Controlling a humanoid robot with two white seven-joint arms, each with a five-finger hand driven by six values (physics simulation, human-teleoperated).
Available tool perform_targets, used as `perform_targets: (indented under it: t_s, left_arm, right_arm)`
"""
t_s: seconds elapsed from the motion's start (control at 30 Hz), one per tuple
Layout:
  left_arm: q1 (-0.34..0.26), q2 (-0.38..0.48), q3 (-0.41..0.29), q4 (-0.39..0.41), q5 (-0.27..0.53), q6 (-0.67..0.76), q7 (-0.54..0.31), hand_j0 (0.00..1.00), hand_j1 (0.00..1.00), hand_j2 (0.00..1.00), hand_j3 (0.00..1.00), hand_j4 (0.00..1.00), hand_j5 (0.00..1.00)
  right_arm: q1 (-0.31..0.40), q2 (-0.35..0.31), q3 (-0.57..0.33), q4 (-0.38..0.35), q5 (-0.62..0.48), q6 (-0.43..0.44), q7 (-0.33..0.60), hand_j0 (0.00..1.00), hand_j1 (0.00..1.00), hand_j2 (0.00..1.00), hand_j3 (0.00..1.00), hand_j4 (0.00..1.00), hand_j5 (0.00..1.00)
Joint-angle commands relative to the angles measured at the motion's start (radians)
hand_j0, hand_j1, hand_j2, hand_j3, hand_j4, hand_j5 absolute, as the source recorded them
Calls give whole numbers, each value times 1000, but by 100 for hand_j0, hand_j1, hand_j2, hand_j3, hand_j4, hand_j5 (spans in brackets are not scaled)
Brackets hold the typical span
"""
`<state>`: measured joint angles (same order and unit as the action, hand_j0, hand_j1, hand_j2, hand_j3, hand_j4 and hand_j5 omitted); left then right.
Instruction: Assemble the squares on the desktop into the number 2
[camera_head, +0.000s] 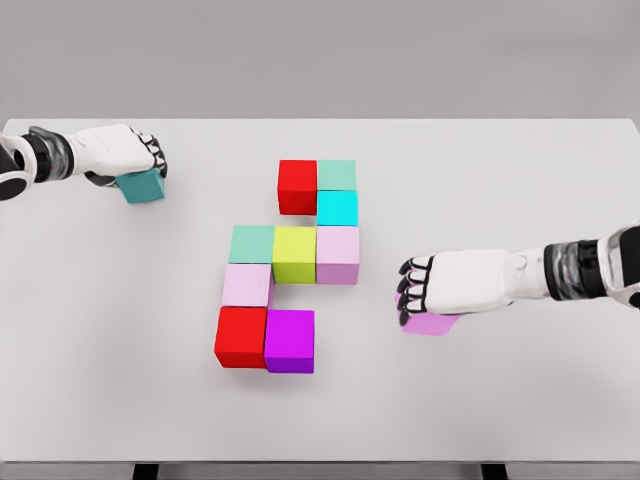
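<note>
Several coloured cubes form a stepped figure mid-table: a red cube (297, 186) and a mint cube (337, 175) on top, a cyan cube (337, 208) below, then a row of green (252, 244), yellow-green (295, 254) and pale pink (338, 255) cubes, a pale pink cube (246, 286) under them, and a red (240, 337) and a magenta cube (290, 341) at the bottom. My left hand (145, 160) is shut on a teal cube (141, 187) at the far left. My right hand (415, 292) is shut on a lilac cube (430, 322) right of the figure.
The white table (500, 180) spans the view, with its front edge (320, 462) near the bottom of the picture. Both forearms lie low over the table, one from each side.
</note>
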<state>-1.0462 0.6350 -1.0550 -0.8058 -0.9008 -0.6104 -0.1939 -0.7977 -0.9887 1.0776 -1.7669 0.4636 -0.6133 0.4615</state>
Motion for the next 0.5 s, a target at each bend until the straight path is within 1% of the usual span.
perform_targets:
  t_s: [0.0, 0.1, 0.33, 0.47]
  left_arm:
    - [0, 0, 1, 0, 5, 0, -2, 66, 66, 66, 66, 66, 66]
    - [-15, -14, 3, 0, 7, 0, -2, 66, 66, 66, 66, 66, 66]
    - [-43, -51, 4, 0, 5, 0, -2, 67, 67, 67, 67, 67, 67]
    - [-51, -78, 6, 0, 8, 0, -2, 67, 67, 67, 67, 67, 67]
  right_arm:
    - [0, 30, 5, 0, -8, 2, 0, 69, 69, 69, 69, 69, 69]
    - [5, 61, 7, 0, -6, 2, 3, 69, 69, 69, 69, 69, 69]
    - [6, 85, 8, 0, -8, 2, 3, 70, 70, 70, 70, 70, 70]
    - [6, 87, 8, 0, -10, 2, 0, 70, 70, 70, 70, 70, 70]
